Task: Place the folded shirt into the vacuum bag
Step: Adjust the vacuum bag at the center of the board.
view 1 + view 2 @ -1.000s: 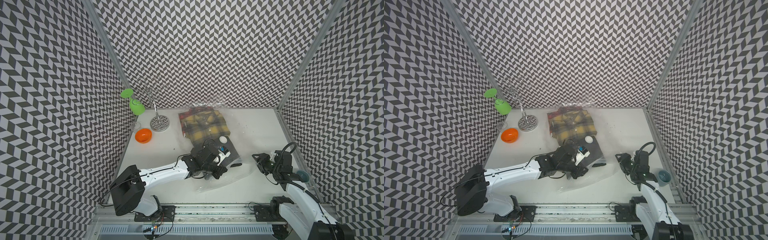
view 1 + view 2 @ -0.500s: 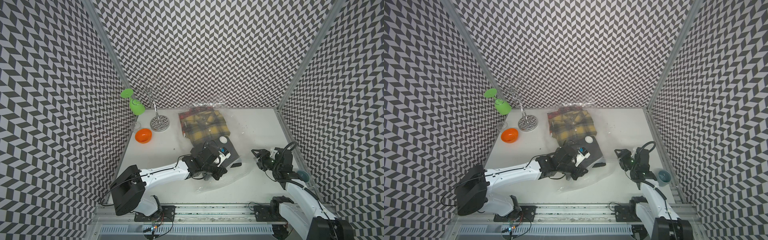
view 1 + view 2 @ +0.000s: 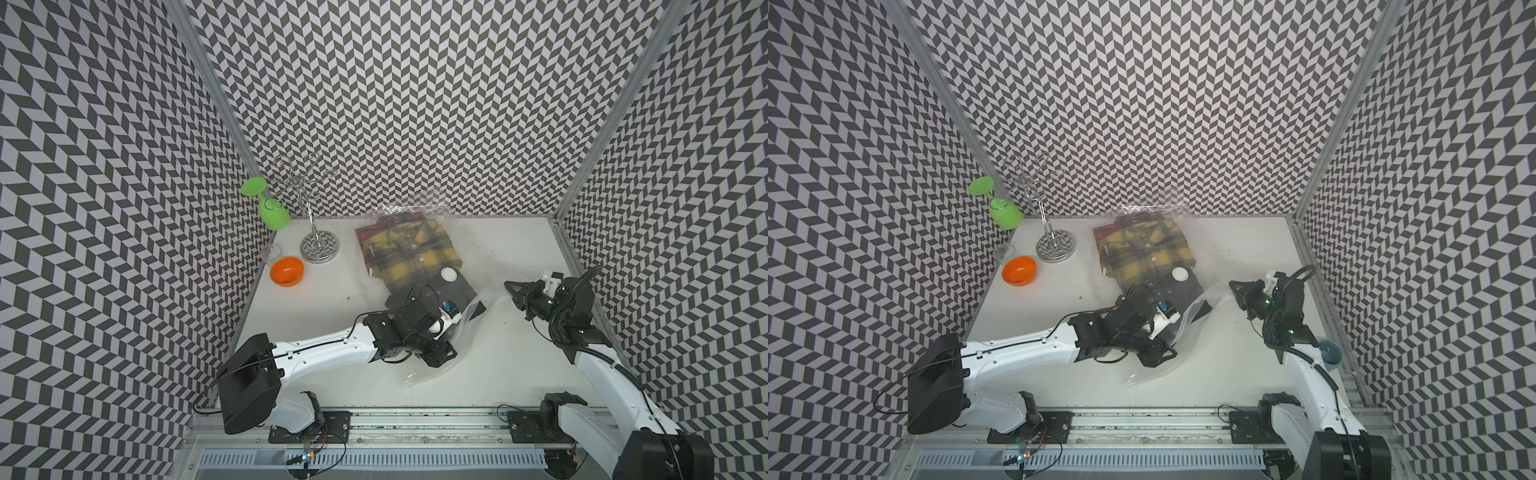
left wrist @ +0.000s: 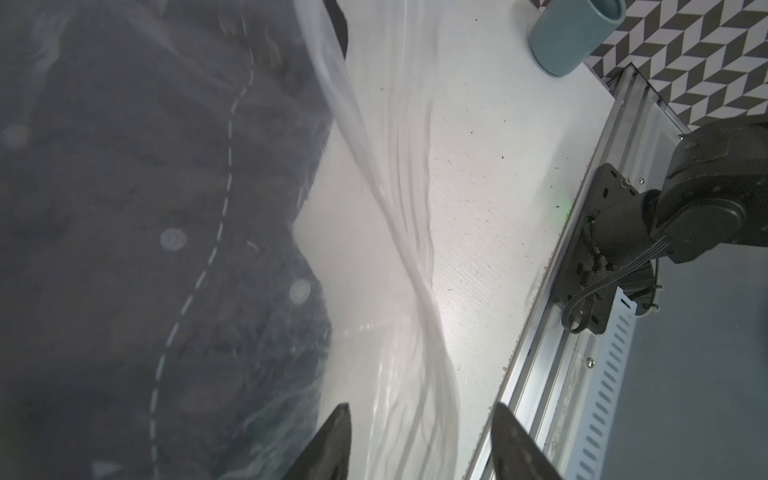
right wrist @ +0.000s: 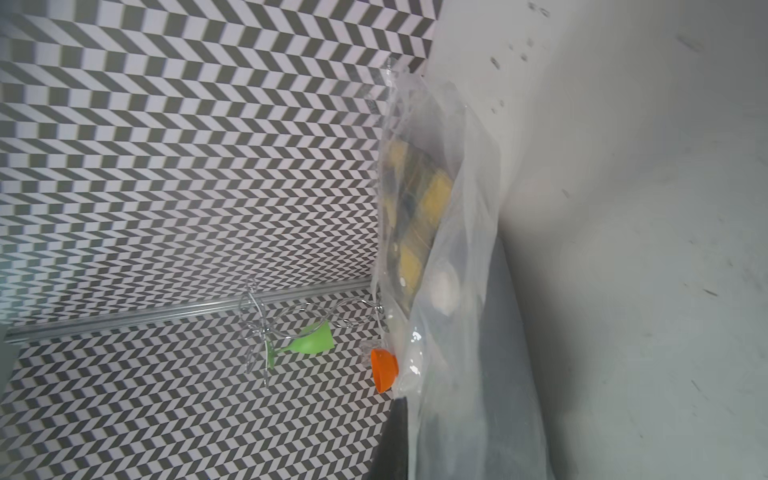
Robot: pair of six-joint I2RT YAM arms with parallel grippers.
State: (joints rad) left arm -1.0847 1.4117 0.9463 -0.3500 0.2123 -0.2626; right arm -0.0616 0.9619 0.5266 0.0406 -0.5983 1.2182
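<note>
The vacuum bag (image 3: pixel 419 249) lies crinkled from the back wall toward the front, its white valve cap (image 3: pixel 449 273) on top. A yellow plaid shirt (image 3: pixel 409 249) fills its far end. The dark grey folded shirt (image 3: pixel 459 291) sits inside nearer the mouth, and shows in the left wrist view (image 4: pixel 145 208) under the film. My left gripper (image 3: pixel 436 353) (image 4: pixel 419 415) hovers at the bag's mouth, jaws open, with loose film between them. My right gripper (image 3: pixel 509 286) (image 5: pixel 409 436) is shut on the bag's right edge film.
A chrome rack (image 3: pixel 318 245) with a hanging green glass (image 3: pixel 272 210), a clear glass (image 3: pixel 271 250) and an orange bowl (image 3: pixel 286 271) stand at the back left. A teal cup (image 3: pixel 1329 353) sits by the right wall. The arms' rail (image 3: pixel 415 419) runs along the front.
My left gripper has stayed open. My right gripper has moved a little toward the back and closed on the bag's edge, which now stands lifted toward it.
</note>
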